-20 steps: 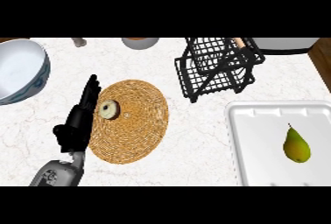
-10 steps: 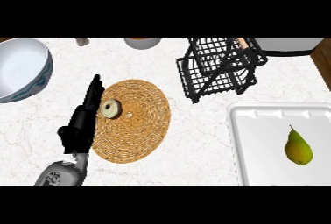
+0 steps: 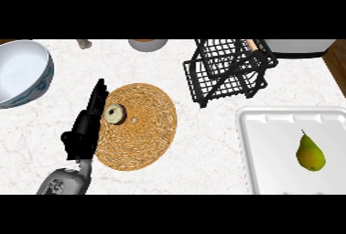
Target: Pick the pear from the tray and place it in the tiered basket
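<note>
Left hand [image 3: 86, 125] fingers straight, holding nothing, at 9 o'clock edge of woven mat [image 3: 138, 128]. Right hand out of view. Pear [image 3: 310, 153] lies untouched on tray [image 3: 270, 151], 3 o'clock. Tiered basket [image 3: 228, 71] at 1 o'clock. Pick and place both remain.

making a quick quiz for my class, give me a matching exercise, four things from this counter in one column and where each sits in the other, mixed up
Things
1. pear
2. tiered basket
3. left hand
4. white bowl

Places
A. at the counter's far left edge
B. at the woven mat's left rim, fingers straight
C. on the white tray, near right
D. black wire, far side, right of centre

Pairs: 1-C, 2-D, 3-B, 4-A
</note>
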